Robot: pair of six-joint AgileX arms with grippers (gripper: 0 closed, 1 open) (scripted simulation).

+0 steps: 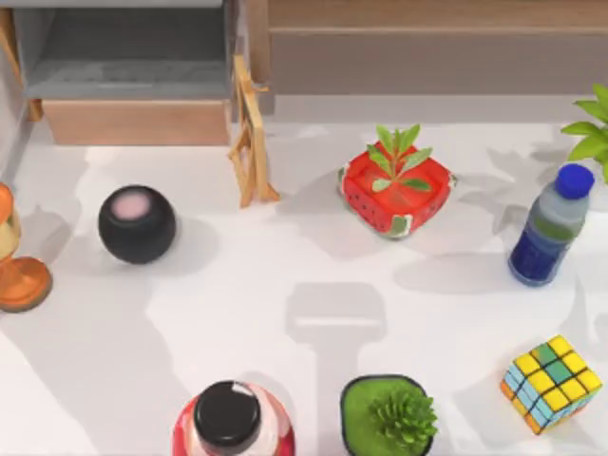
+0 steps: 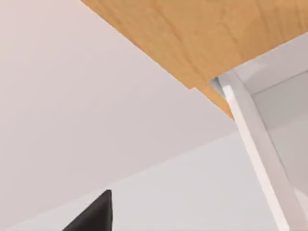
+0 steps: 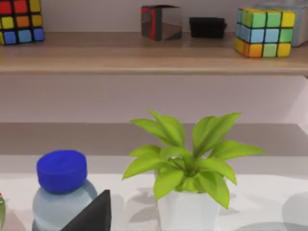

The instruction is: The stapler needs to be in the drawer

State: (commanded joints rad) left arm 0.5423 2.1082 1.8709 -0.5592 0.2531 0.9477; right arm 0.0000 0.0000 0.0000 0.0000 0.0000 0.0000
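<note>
At the far left of the white desk [image 1: 285, 313] the drawer [image 1: 138, 122] stands pulled open, its grey interior bare and its tan front panel facing the near side. A long brown-grey cabinet panel [image 1: 437, 59] runs along the far edge to its right. Near the middle sits a red strawberry-patterned planter [image 1: 396, 195], with a black round speaker [image 1: 137, 224] well to its left. A blue-capped water bottle [image 1: 551, 228] stands at the right, and a Rubik's cube [image 1: 552, 383] sits nearer, toward the right corner. The left end effector [image 2: 94, 216] shows as a dark wedge close under a tan wooden panel, and the right end effector [image 3: 94, 214] as a like wedge just beside the bottle. Whether either is released or clenched cannot be told.
</note>
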